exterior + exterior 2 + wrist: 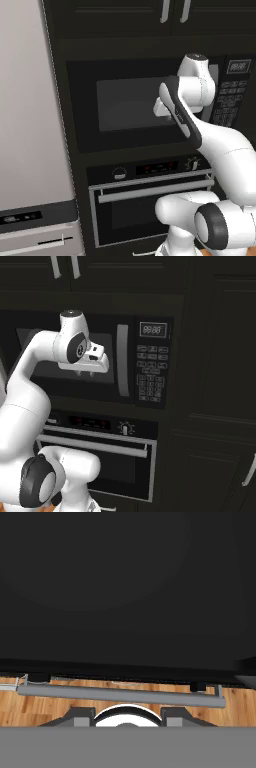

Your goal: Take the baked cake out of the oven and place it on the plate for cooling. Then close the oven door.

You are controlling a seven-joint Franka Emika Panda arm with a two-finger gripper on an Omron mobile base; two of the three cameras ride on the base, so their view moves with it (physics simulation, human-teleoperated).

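oven (150,205) shut below the microwave (100,363), door (107,468) up, bar handle (155,190) across its top; gripper (85,372) raised in front of the microwave glass, jaws apart, holding nothing (hand view looks down past the handle (120,695) to wood floor (45,704)); cake hidden, presumably inside; likely light, soft, crumbly, best taken gently by its sides; door stiff, hinged low, best pulled at mid-bar
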